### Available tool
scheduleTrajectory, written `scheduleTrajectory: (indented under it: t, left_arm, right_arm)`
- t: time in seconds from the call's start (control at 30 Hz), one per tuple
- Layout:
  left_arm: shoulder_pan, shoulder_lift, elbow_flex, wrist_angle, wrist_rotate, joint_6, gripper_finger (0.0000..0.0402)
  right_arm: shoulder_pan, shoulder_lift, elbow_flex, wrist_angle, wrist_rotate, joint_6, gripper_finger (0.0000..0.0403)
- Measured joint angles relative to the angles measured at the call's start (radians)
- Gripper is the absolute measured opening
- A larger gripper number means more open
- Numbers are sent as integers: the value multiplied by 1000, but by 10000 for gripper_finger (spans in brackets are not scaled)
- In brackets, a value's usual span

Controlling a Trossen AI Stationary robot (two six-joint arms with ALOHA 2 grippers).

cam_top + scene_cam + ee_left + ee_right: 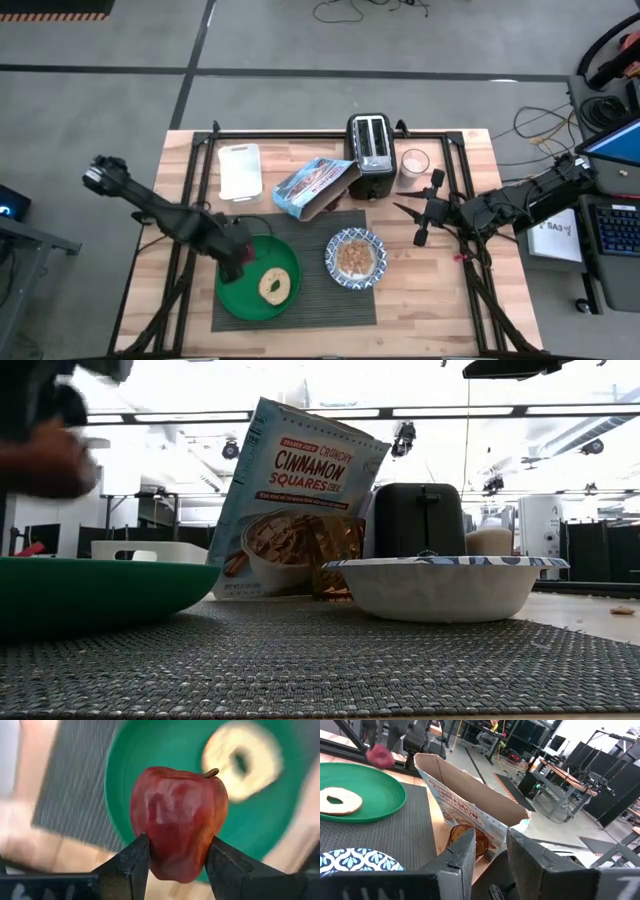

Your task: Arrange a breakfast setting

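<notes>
- Red apple (177,822) sits clamped in the left gripper (176,865) above the green plate (240,298); we read "Cinnamon Squares" on the cereal box (297,500)
- Right gripper (490,852): fingers apart; tips in view

"Crunchy Cinnamon Squares" on the cereal box (300,500)

Dark ribbed placemat (300,285) lies flat on the desk, carrying a green plate (236,298) with a bagel (275,286) and a patterned bowl (356,258) of cereal (355,256). Red apple (177,822), stem up, sits pinched in the left claw (176,857) above the plate.
</notes>
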Motion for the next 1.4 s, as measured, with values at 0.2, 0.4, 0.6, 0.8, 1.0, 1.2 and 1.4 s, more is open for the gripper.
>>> scheduleTrajectory:
  t: [0.2,0.4,0.6,0.8,1.0,1.2,1.4]
  left_arm:
    - [-6,119,-56,15,55,12,142]
    - [-2,192,-42,63,55,67,142]
    - [-1,248,-41,62,56,102,149]
    - [-1,289,-41,61,54,163,151]
    - [-1,323,-42,36,49,163,152]
    - [-1,365,-43,4,-3,139,173]
    - [-2,387,-43,-24,-7,140,226]
  right_arm:
    - [0,0,0,0,0,0,102]
    - [0,0,0,0,0,10,102]
    - [0,0,0,0,0,14,102]
    - [0,0,0,0,0,19,102]
    - [0,0,0,-1,0,19,102]
    - [0,1,0,-1,0,19,102]
    - [0,7,0,-1,0,19,102]
